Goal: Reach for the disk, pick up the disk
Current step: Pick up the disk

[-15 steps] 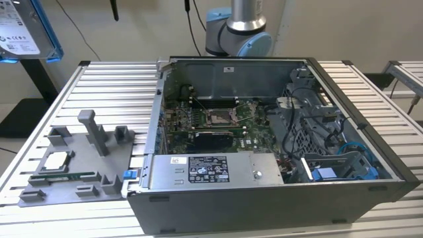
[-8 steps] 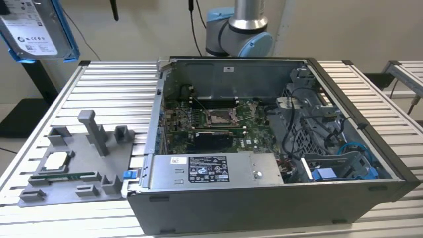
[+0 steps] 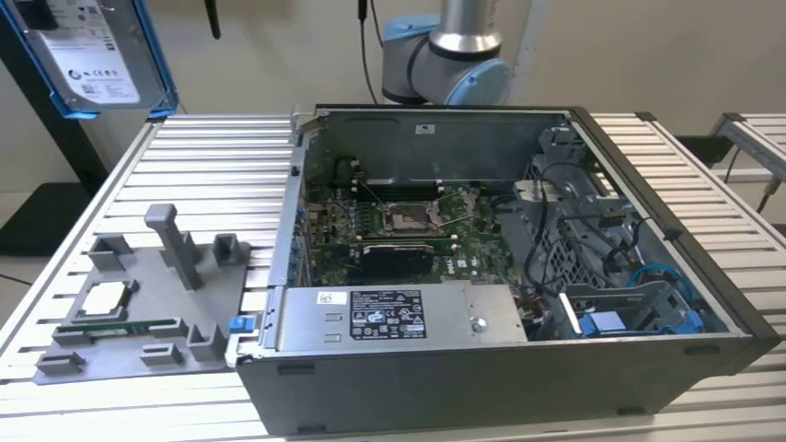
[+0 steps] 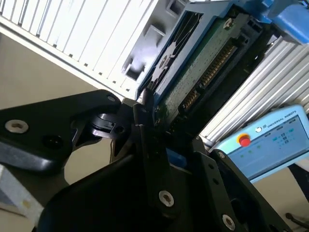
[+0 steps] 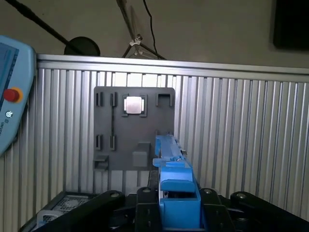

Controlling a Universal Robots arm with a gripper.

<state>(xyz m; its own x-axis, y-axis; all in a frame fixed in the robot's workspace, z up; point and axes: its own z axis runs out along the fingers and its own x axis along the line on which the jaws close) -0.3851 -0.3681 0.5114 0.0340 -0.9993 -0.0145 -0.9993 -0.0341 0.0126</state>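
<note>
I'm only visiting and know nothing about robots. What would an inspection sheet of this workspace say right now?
Surface: slatted aluminium table, carrying the case and the tray.
Job's things: disk held clear of the table, at the exterior view's left.
Clutter: open computer case with power-supply box inside; grey fixture tray holding processor chip.
Grippers: gripper shut on the disk's blue frame.
Cables: blue cable inside the case; black cable hanging behind it.
Surroundings: robot arm behind the case; teach pendant.
</note>
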